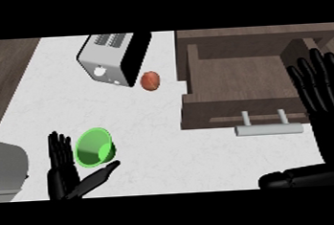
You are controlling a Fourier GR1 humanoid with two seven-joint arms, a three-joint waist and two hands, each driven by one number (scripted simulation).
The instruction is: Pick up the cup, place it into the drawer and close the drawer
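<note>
A green cup (94, 147) lies on the white counter (164, 148) at the lower left, its opening facing me. My left hand (64, 173) sits right beside it, fingers straight on its left and thumb stretched out below it, not curled round it. The brown drawer (242, 77) stands pulled out at the right, its inside bare, with a silver handle (267, 127) on its front. My right hand (323, 94) is raised with straight fingers over the drawer's right side, holding nothing.
A silver and black toaster (114, 58) stands at the back of the counter. A small reddish-brown ball-like object (150, 80) lies between the toaster and the drawer. A grey appliance (4, 168) sits at the left edge.
</note>
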